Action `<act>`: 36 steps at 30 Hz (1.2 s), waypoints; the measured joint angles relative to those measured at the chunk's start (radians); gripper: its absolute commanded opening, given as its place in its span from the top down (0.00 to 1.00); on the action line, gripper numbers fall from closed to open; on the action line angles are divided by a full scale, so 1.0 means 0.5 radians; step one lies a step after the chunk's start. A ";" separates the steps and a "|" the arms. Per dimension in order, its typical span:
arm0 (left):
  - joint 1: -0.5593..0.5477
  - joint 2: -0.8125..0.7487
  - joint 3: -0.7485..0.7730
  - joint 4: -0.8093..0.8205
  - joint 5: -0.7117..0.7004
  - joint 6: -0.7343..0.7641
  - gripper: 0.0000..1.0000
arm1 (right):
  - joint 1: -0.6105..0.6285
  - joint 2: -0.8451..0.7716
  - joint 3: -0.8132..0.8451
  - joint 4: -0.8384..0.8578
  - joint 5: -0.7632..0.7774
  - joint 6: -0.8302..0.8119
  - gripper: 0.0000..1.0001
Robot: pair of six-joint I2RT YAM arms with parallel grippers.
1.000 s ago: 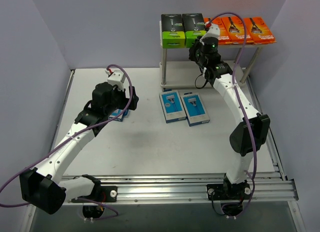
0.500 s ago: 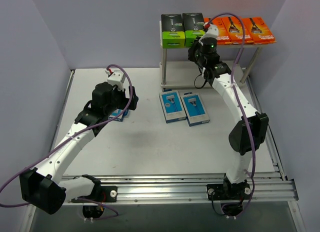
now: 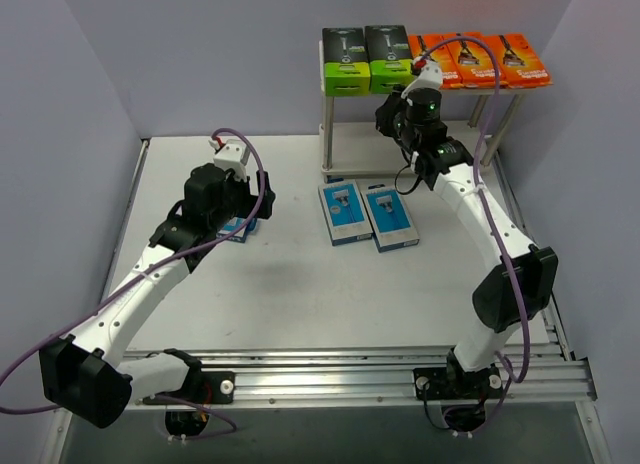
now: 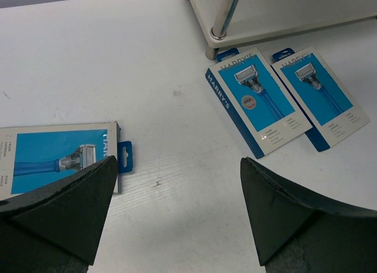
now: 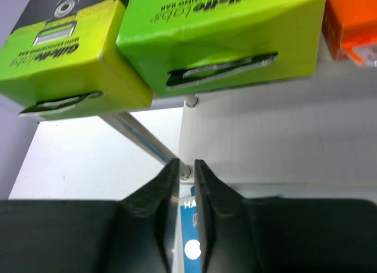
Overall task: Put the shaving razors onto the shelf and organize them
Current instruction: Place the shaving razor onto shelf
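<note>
- Toward the left edge of the worktop [image 3: 300, 294], nearest of all the packs, a light blue razor pack [image 4: 59, 152] lies flat. The left pincer [image 4: 177, 167] hangs high above the worktop, spread wide and empty, with one finger over the pack's end.
- That pack looks like the next one to go up. The left pincer is off to one side of it, so I would first centre over the pack. Next I would turn the wrist so the fingers close across the narrow width. Then I would come down until both tips meet the worktop just outside the long edges. A flat carton gives little to bite on, so it could skid or tip if caught by a corner.
- Farther in, near the middle, two more blue packs [image 4: 258, 99] [image 4: 321, 96] lie side by side just in front of the shelf [image 3: 355, 149]. Whether they touch is hard to tell.
- At the far right corner, the shelf's top board carries two black packs with lime ends [image 3: 344, 61] [image 3: 388, 59]. Next to them, three orange packs [image 3: 475, 59] stand in a row.
- The right pincer [image 5: 185, 164] sits beneath the lime ends by a front post [image 5: 135, 135]. Its fingers are almost together with only a slit between them, holding nothing.
</note>
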 measured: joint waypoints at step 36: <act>0.081 -0.013 -0.030 -0.135 -0.220 -0.122 0.06 | 0.188 -1.518 -2.541 0.372 0.090 0.893 0.43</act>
